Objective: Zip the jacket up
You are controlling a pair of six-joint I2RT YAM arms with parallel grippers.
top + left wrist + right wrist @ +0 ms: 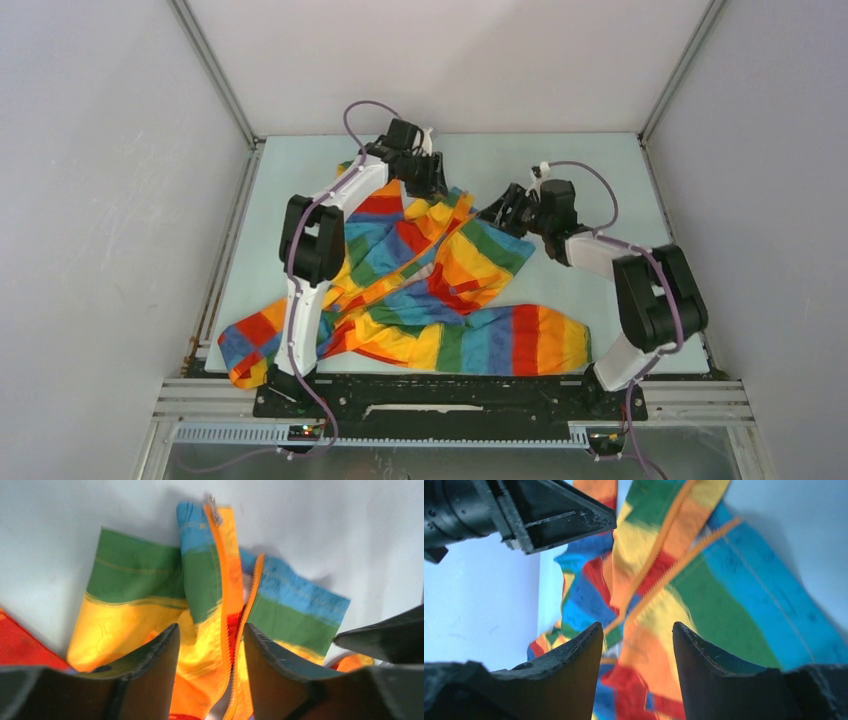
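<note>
The jacket (430, 270) lies crumpled in rainbow stripes across the middle of the table. My left gripper (428, 180) hovers over its far edge and my right gripper (497, 212) is just to the right of it. In the left wrist view the orange zipper strip (223, 580) runs up to a small metal pull (214, 511), and a second toothed edge (253, 587) lies apart from it. The left gripper (210, 630) stands open above the zipper, gripping nothing. In the right wrist view the right gripper (636, 627) is open over the jacket (724, 590), holding nothing.
The pale table (580, 160) is closed in by grey walls and metal rails. One sleeve (520, 340) stretches toward the right arm's base. Another fold (250, 345) hangs at the front left edge. The left gripper's finger (559, 515) shows close by in the right wrist view.
</note>
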